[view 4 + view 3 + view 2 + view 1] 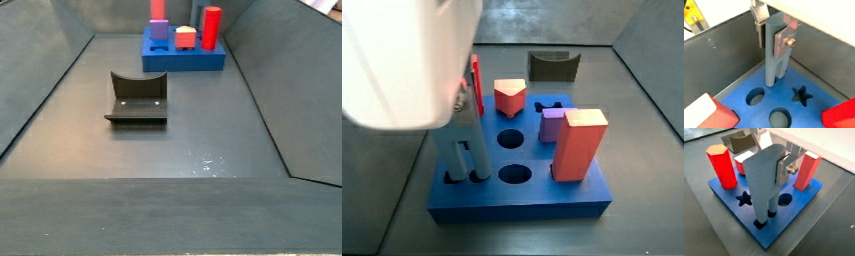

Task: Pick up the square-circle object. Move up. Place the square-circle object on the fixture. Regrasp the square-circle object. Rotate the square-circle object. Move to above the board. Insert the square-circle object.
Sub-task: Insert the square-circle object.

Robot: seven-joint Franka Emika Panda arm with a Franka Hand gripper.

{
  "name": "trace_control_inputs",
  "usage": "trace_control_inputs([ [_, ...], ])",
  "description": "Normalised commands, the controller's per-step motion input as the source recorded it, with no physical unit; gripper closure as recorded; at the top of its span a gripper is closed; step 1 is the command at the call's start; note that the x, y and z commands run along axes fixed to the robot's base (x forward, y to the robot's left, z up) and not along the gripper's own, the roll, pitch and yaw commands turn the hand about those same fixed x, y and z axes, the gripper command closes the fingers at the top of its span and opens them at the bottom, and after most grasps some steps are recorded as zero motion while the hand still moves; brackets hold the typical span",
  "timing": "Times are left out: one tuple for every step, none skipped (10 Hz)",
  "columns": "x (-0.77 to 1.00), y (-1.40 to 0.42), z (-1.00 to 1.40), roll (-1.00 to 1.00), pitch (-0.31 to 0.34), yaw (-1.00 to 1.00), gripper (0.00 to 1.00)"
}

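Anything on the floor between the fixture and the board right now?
No. In a side view the grey floor between the fixture and the board is bare. The gripper is at the board, around the square-circle object.

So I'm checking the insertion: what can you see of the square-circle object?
The square-circle object is a slender grey-blue bar, matte like plastic, ending in two thin prongs. It stands upright at a corner of the blue board, with its prong tips just above holes there. The gripper is at its upper part, a silver finger flat against its side. Nothing else touches it.

In a side view a blurred white arm hid the claw and much of the square-circle object.
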Motion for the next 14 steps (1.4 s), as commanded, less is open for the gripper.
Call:
trace_control_inputs([
  [-0.24, -0.14, -0.53, 0.11, -0.060, 0.00, 1.00],
  [-0.21, -0.11, -0.48, 0.15, -0.036, 0.00, 1.00],
  [-0.04, -0.06, -0.55, 0.22, -0.033, 0.00, 1.00],
  [0.05, -0.02, -0.75, 0.24, -0.023, 0.05, 1.00],
  [0.16, -0.07, -0.88, 0.21, -0.026, 0.04, 1.00],
  [0.33, -0.11, -0.94, 0.18, 0.000, 0.00, 1.00],
  [0.45, -0.17, -1.00, 0.12, 0.000, 0.00, 1.00],
  [0.57, -0.17, -1.00, 0.09, 0.000, -0.03, 1.00],
  [0.63, -0.03, -0.96, 0.16, 0.000, -0.06, 1.00],
  [0.35, 0.20, -0.83, 0.22, 0.000, 0.00, 1.00],
  [0.17, 0.28, -0.89, 0.21, 0.000, 0.01, 1.00],
  [0.17, 0.27, -0.89, 0.21, 0.000, 0.02, 1.00],
  [0.23, 0.25, -0.99, 0.15, 0.000, 0.00, 1.00],
  [0.41, 0.20, -1.00, 0.05, 0.030, -0.04, 1.00],
])
